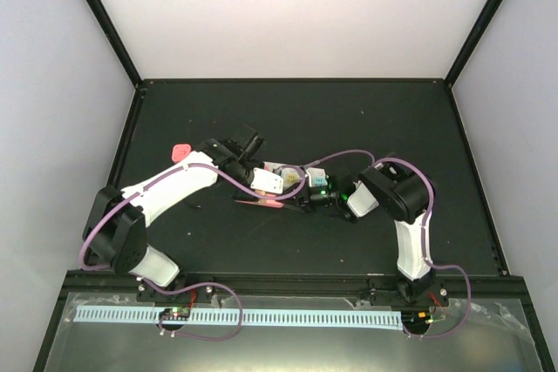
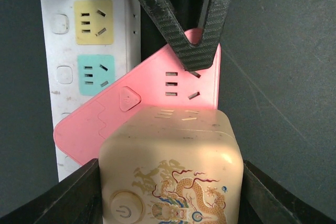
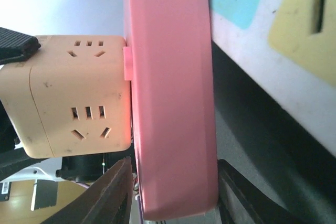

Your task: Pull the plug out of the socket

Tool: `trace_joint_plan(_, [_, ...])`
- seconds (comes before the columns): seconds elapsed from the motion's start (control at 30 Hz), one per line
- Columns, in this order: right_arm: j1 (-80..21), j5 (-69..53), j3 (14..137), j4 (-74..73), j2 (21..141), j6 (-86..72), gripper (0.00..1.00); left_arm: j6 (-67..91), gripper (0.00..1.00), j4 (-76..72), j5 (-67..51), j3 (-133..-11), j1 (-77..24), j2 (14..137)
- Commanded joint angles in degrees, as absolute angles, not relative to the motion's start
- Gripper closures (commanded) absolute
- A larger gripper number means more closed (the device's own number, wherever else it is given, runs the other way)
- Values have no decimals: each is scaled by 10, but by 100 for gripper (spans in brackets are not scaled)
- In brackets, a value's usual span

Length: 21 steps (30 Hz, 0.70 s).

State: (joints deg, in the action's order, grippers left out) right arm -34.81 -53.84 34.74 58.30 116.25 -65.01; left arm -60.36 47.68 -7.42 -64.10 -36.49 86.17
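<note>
The dark surface (image 1: 174, 102) carries both arms, which meet at its middle. There the white socket strip (image 2: 122, 30) lies flat, its yellow and teal outlets in view. A pink outlet slab (image 2: 152, 90) sits askew above the strip, and the right fingers (image 3: 113, 192) pinch its edges. The plug (image 2: 173, 166), a cream cube with a dragon print, is seated against the slab's face, and the left fingers (image 2: 73, 198) clamp it from both sides. A small pink object (image 1: 180, 152) lies beside the left arm (image 1: 166, 185).
</note>
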Motion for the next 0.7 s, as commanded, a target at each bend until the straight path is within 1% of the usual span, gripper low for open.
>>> trace_joint_plan(0.0, [-345,-523,349,638,1170,-662,57,-599,66,468,-95,-657,-369,874])
trace_joint_plan(0.23, [-345,-530,358,635,1186,-660,57,-598,67,468,-98,-660,-369,876])
trace_joint_plan(0.33, [-346,-527,359,623,1188,-651,59,-599,68,469,-98,-661,-369,875])
trace_joint_plan(0.4, [-345,-524,359,603,1187,-640,61,-599,69,470,-99,-661,-368,872])
trace_joint_plan(0.5, [-346,-524,361,596,1189,-637,69,-599,70,473,-100,-662,-368,868])
trace_joint_plan(0.6, [-345,-525,363,588,1190,-636,70,-602,70,475,-99,-664,-368,863])
trace_joint_plan(0.67, [-345,-525,364,584,1191,-635,74,-603,70,479,-99,-666,-368,859])
